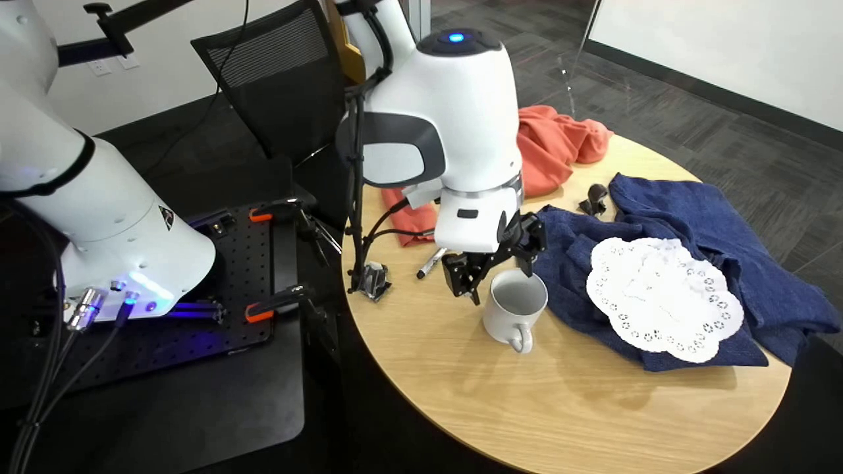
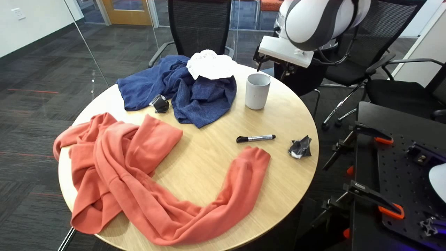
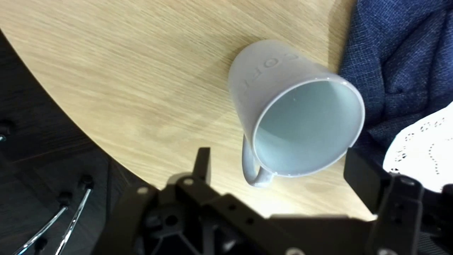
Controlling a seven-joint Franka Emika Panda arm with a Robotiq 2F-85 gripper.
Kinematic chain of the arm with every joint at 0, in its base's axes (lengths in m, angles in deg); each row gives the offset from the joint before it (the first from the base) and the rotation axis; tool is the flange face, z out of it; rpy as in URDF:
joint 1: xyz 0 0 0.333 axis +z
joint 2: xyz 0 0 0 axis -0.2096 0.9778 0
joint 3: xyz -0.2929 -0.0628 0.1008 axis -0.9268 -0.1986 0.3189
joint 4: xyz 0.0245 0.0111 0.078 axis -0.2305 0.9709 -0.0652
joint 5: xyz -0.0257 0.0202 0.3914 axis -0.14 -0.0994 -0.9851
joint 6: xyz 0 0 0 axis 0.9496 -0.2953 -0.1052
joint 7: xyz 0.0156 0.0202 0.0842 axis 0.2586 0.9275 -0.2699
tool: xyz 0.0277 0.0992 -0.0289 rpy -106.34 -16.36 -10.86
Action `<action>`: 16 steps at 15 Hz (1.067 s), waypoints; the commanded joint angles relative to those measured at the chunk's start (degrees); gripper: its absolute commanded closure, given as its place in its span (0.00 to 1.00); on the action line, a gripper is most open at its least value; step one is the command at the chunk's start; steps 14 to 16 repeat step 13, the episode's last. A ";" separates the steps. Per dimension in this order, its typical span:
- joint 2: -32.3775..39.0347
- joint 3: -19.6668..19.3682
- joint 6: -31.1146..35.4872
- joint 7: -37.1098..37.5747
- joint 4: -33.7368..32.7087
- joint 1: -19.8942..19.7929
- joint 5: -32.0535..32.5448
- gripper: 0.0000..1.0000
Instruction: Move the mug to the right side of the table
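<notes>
The white mug (image 1: 514, 313) stands upright on the round tan table (image 1: 593, 421), beside the blue cloth. It also shows in an exterior view (image 2: 257, 94), where its handle is hidden. In the wrist view the mug (image 3: 297, 113) has its opening towards the camera and its handle at the lower left. My gripper (image 1: 502, 284) is open and empty, just above the mug's rim. In the wrist view its two fingers (image 3: 276, 156) stand wide apart, one on the handle side and one overlapping the edge of the rim. I cannot tell whether it touches.
A blue cloth (image 1: 579, 263) with a white doily (image 1: 665, 299) lies right beside the mug. An orange cloth (image 2: 139, 181), a marker (image 2: 256, 138) and two dark crumpled pieces (image 2: 300, 147) (image 2: 160, 104) lie on the table. A black chair (image 2: 198, 28) stands at the table's edge.
</notes>
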 commanded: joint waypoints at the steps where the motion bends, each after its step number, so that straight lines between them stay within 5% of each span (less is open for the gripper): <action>1: -11.18 -3.81 -0.46 -3.97 7.33 4.63 5.61 0.00; 7: -19.94 -4.17 -6.73 -9.44 9.61 7.83 17.36 0.00; 16: -20.02 -2.81 -8.90 -10.98 8.36 8.05 18.02 0.00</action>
